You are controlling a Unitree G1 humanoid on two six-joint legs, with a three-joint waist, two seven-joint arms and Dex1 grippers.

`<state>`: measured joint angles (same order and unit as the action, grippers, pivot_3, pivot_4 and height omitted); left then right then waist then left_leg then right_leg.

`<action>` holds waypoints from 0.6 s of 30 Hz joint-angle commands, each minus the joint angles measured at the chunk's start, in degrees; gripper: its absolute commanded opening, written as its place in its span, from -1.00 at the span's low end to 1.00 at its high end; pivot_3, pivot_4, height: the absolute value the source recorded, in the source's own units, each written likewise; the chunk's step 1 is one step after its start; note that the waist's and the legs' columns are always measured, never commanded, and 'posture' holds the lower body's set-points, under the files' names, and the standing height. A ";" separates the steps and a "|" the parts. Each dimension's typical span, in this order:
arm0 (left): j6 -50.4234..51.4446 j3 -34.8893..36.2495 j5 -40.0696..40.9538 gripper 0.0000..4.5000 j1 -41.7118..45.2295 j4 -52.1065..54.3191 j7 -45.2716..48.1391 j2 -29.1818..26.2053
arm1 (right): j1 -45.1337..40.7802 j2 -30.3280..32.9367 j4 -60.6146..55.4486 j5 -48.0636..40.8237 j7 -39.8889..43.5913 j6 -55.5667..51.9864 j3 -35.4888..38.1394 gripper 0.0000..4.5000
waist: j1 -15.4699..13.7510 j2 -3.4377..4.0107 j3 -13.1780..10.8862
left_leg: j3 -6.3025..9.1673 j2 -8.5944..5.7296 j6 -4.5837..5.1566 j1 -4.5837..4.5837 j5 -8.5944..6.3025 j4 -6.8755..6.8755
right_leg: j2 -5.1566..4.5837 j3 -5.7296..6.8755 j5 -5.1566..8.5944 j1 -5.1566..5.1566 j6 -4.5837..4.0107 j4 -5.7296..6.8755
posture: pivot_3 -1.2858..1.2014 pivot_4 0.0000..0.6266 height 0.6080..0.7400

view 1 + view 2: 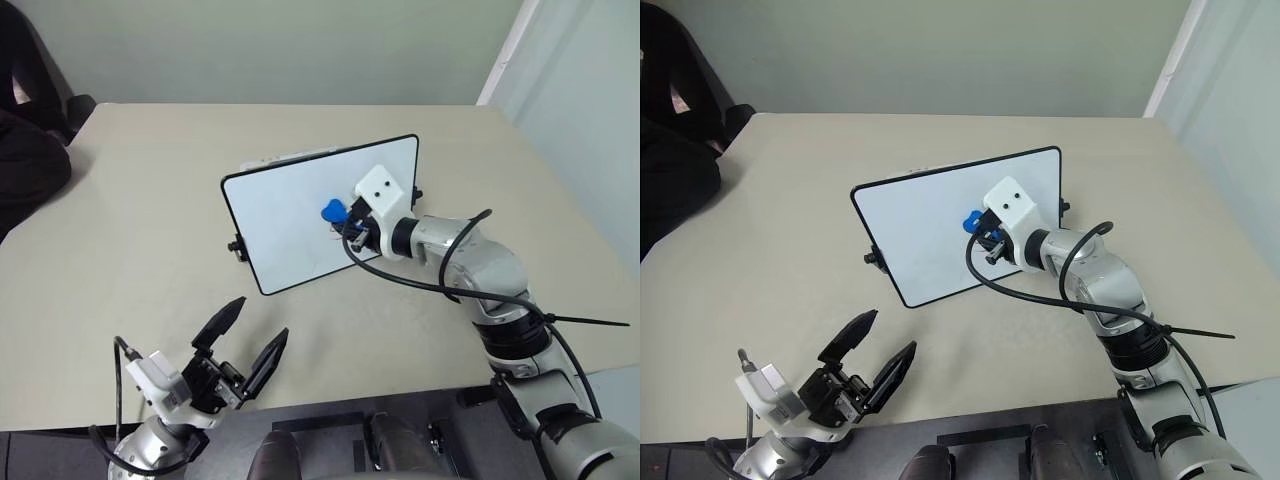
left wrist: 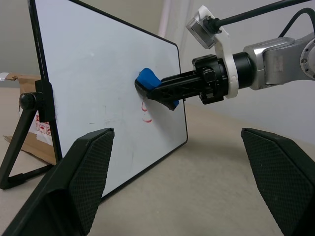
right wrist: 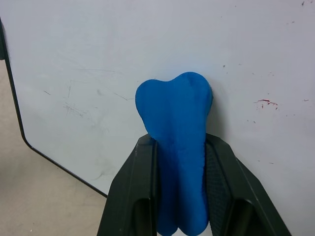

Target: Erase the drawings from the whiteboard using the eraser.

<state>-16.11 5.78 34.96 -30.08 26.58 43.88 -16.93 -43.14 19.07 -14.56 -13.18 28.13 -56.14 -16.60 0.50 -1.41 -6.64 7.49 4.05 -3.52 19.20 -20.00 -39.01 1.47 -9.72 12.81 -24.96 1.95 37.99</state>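
- Whiteboard [image 1: 290, 215] stands tilted on the beige table [image 1: 130, 270], near the middle, propped on a black side stand [image 2: 19, 142].
- Eraser [image 3: 177, 147], a bright blue block, is pinched between the 2 black fingers of the right gripper [image 1: 345, 222], whose jaws are closed on it.
- Eraser's dark underside rests against the white board face.
- Drawings [image 2: 145, 112]: a few thin red strokes remain on the board, just below the eraser in the left wrist view; the right wrist view shows a small red smear [image 3: 266, 102] beside the eraser, plus faint grey scuffs.
- Left gripper [image 1: 245, 345] hangs over the table's near edge, well apart from the board, jaws spread wide and holding nothing.
- A cardboard box [image 2: 29, 132] sits behind the board.
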 commanded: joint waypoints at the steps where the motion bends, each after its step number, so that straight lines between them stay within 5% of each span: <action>1: -0.50 -0.11 0.87 1.00 -0.69 2.42 0.66 0.07 | 1.75 0.98 0.86 1.58 0.36 0.34 -2.36 -0.48 | 0.00 -0.01 0.01 | 0.00 0.00 0.00 -0.01 0.00 0.00 | 0.00 0.00 0.00 0.01 0.00 0.00 | 0.03 -0.52 1.00; 18: -0.46 -0.19 0.54 1.00 -0.86 2.34 0.68 0.50 | 4.71 1.81 4.92 3.28 1.45 0.81 -5.45 -0.48 | -0.06 -0.02 0.01 | 0.00 0.00 0.03 -0.07 0.11 -0.01 | 0.03 0.00 -0.15 0.08 -0.28 0.00 | 0.03 -0.52 1.00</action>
<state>-16.12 5.62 34.82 -30.96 27.07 44.45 -16.68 -38.54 20.24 -9.05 -10.94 29.07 -55.19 -21.48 0.44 -1.42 -6.63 7.49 4.05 -3.50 19.15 -19.89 -39.02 1.50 -9.72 12.66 -24.89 1.65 37.98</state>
